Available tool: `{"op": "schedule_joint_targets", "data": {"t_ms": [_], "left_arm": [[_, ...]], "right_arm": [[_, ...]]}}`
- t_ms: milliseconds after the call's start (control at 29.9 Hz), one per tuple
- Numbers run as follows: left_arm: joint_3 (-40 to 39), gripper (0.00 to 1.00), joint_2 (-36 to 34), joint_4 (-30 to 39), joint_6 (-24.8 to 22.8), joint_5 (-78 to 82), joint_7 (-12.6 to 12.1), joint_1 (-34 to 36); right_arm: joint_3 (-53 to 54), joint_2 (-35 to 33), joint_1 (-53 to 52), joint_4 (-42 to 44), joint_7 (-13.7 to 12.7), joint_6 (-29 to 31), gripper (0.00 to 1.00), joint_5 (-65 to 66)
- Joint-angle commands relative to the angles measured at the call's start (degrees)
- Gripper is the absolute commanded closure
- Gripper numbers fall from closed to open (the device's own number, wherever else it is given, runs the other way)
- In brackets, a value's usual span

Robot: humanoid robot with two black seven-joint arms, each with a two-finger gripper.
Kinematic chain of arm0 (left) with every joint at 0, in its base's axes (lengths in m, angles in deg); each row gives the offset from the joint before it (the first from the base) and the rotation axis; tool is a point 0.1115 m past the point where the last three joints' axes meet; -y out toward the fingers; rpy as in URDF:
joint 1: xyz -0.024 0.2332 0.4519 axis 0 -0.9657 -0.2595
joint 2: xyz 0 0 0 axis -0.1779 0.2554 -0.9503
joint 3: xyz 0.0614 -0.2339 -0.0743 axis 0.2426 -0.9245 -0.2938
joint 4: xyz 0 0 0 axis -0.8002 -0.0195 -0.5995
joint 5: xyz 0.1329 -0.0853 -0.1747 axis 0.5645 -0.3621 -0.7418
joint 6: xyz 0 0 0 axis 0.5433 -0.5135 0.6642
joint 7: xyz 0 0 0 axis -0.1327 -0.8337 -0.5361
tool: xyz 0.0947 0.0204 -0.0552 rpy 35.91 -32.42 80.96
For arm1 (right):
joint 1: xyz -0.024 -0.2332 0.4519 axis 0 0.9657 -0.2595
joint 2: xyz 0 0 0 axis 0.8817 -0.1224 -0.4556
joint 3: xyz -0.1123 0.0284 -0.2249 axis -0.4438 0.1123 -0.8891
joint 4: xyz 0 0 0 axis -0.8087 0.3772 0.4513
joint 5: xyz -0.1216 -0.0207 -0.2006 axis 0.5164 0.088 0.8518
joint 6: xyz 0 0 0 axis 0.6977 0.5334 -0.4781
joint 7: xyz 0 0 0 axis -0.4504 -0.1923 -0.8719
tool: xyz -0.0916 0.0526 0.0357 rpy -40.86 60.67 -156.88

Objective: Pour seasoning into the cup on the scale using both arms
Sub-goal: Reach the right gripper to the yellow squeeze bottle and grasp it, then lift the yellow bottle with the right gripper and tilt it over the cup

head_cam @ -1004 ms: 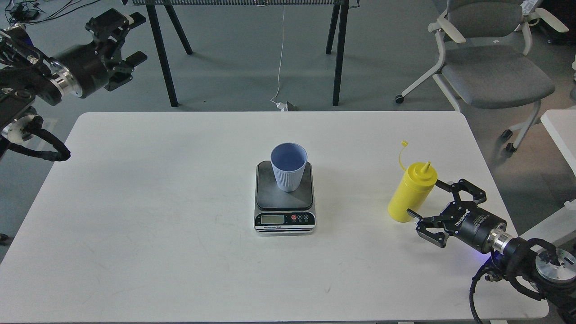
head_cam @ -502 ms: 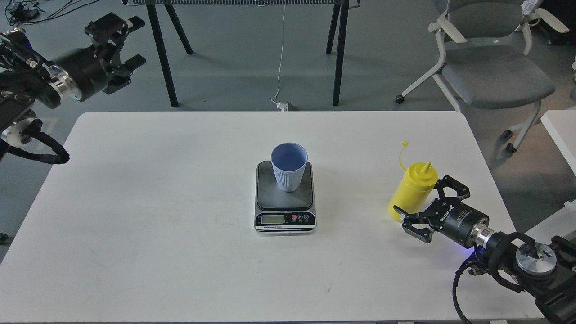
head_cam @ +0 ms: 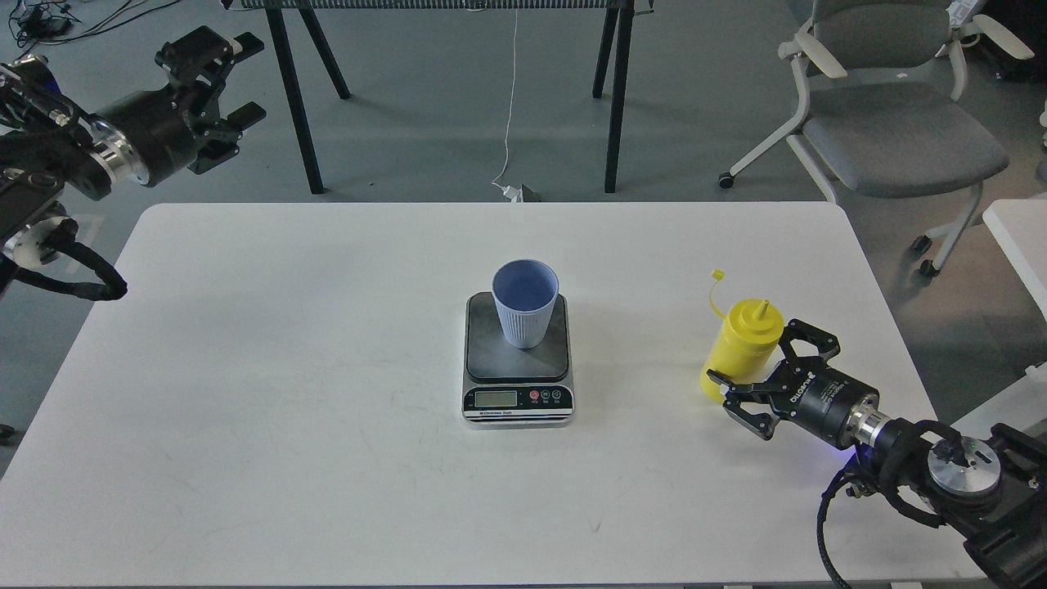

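The light blue ribbed cup (head_cam: 525, 315) stands upright on the dark plate of the scale (head_cam: 484, 356) at the table's middle. The yellow seasoning bottle (head_cam: 734, 337) stands at the right of the table, its tethered cap (head_cam: 717, 276) hanging off to the left and its nozzle bare. My right gripper (head_cam: 754, 353) is open with its fingers (head_cam: 724, 384) on either side of the bottle's lower body, close against it. My left gripper (head_cam: 222, 78) is open and empty, high at the far left beyond the table's back edge.
The white table (head_cam: 286, 368) carries only the scale and the bottle. A grey office chair (head_cam: 891, 123) stands behind the right corner. Black table legs (head_cam: 294, 98) and a white cable (head_cam: 511, 106) are behind the far edge. Another white surface (head_cam: 1018, 237) shows at the right.
My right gripper has moved left and forward until its fingers straddle the bottle. The bottle has shifted slightly left and its cap has dropped lower. The left arm has barely moved.
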Motion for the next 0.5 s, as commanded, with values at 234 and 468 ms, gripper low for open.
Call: {"op": "schedule_joint_targets", "data": {"t_ms": [234, 468], "left_arm": [[0.0, 0.01, 0.0, 0.0, 0.0, 0.01, 0.0, -0.6], [0.0, 0.01, -0.17, 0.0, 0.0, -0.08, 0.0, -0.6]], "right_arm": [[0.79, -0.62, 0.33, -0.65, 0.1, 0.0, 0.78, 0.15], [5.27, -5.97, -3.25, -1.61, 0.01, 0.0, 0.79, 0.15]]}}
